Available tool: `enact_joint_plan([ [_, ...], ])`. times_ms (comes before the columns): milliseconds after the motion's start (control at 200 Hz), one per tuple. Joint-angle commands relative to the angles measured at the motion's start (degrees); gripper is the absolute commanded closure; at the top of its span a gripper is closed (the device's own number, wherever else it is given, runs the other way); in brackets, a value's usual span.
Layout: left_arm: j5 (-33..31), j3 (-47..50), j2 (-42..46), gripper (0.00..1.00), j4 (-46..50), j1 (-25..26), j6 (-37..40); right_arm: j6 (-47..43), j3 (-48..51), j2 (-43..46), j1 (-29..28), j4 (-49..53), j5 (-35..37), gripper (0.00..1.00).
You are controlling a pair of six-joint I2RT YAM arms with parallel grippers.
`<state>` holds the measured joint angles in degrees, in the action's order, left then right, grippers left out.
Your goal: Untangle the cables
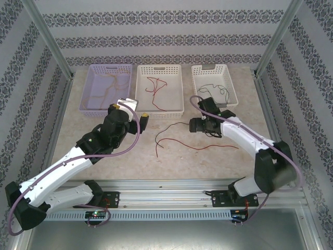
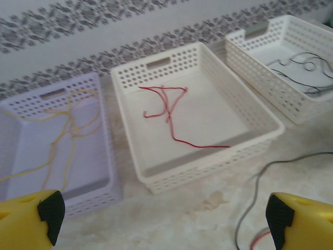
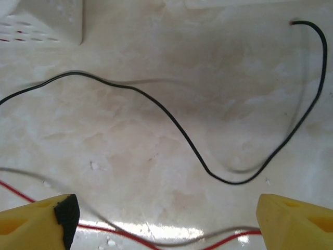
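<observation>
Table (image 1: pixel 104 156): 3 baskets (image 1: pixel 161 112) at back, black cable (image 3: pixel 171 122) + red cable (image 1: pixel 218 147) in front.

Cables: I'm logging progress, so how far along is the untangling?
Done: a yellow cable lies in the purple basket, a red cable in the middle basket, a black cable in the right basket. In hand: nothing; the left gripper and right gripper have open, empty jaws. Left: a loose black cable and a loose red cable on the table.

The left arm (image 1: pixel 67 164) stretches its forearm toward two o'clock, the left gripper (image 1: pixel 129 111) gaping wide. The right arm (image 1: pixel 244 133) reaches toward ten o'clock, the right gripper (image 1: pixel 200 125) also spread wide, facing downward.
</observation>
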<state>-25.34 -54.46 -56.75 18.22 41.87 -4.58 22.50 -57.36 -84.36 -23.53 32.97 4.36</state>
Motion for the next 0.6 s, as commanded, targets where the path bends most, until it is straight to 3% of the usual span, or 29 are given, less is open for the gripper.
enact_joint_plan([
  [0,-5.7,0.6,0.7,0.0,-1.8,-0.6,0.6,-2.2,-3.8,-5.1,-0.6,1.6,3.0,0.18],
  [330,-8.3,1.6,0.8,0.0,-3.4,-0.7,2.4,-4.3,-8.0,-17.5,0.6,4.6,4.2,0.39],
  [595,-7.4,1.9,0.6,0.0,-3.5,-0.6,2.4,-3.8,-6.7,-18.4,0.9,3.7,2.4,0.76],
])
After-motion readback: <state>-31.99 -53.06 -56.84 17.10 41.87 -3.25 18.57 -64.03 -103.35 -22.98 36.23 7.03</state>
